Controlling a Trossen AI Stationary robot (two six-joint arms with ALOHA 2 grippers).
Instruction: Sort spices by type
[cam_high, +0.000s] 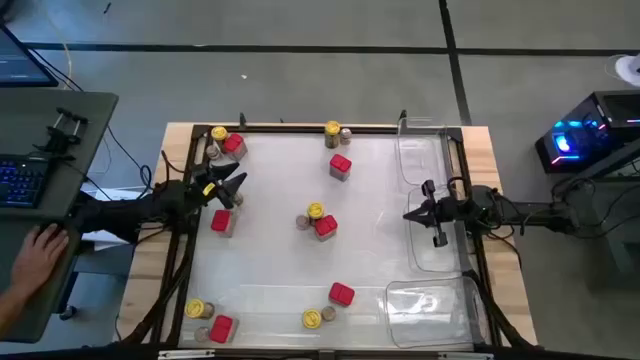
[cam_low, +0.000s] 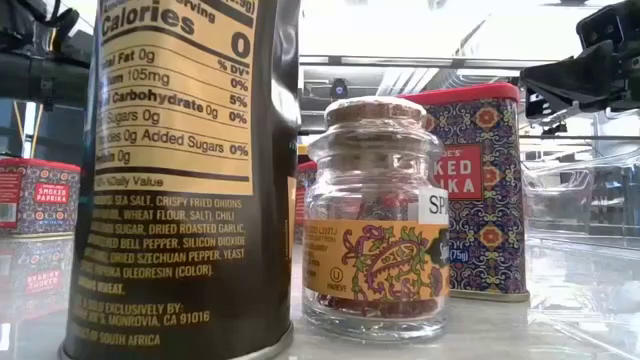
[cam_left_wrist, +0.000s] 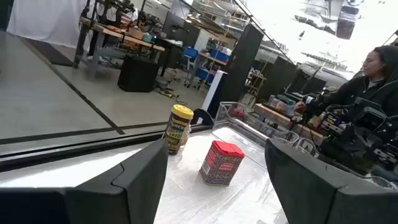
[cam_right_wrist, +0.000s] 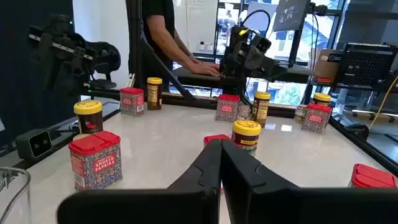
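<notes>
- Left gripper (cam_high: 236, 186) hangs at our left edge of the table with its fingers spread wide and nothing between them.
- Just beside it, toward the near edge, stands a red tin (cam_high: 222, 221) with a small brown-topped jar; another red tin (cam_high: 234, 145) and a yellow-lidded jar (cam_high: 219, 133) sit beyond it in the far corner.
- We judge this arm nearer to those than the right one; all stand upright, so a level approach suits.
- Right gripper (cam_high: 438, 212) waits shut and empty over a clear tray (cam_high: 425, 150), well apart from the spices.
- White tabletop (cam_high: 280, 240) is glossy, spices scattered in clusters.
- A person's hand (cam_high: 38, 252) rests at a desk beside us.
</notes>
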